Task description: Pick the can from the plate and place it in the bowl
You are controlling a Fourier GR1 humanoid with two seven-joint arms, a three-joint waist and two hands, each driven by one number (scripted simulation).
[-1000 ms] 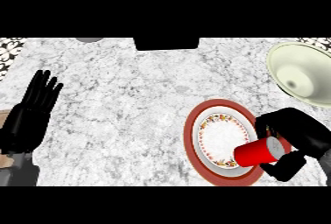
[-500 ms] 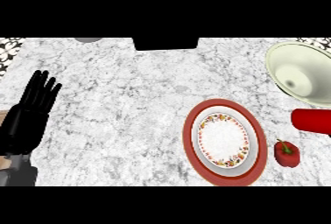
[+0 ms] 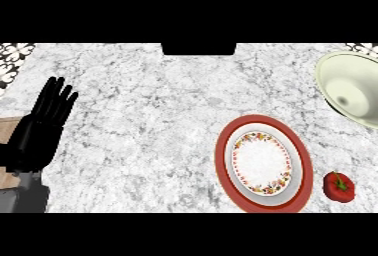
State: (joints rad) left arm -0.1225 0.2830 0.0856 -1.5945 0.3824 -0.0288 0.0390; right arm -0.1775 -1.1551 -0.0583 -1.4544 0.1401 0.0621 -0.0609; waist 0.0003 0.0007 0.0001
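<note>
1 robot hand rests flat-fingered left of plate; bowl far right.

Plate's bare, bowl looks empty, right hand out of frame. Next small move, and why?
Probably bring the right hand in over the bowl at the upper right. The plate carries no can, the bowl's inside shows nothing, and neither the can nor the right hand is in view. The left hand rests open at the left edge. A red pepper lies beside the plate.
</note>
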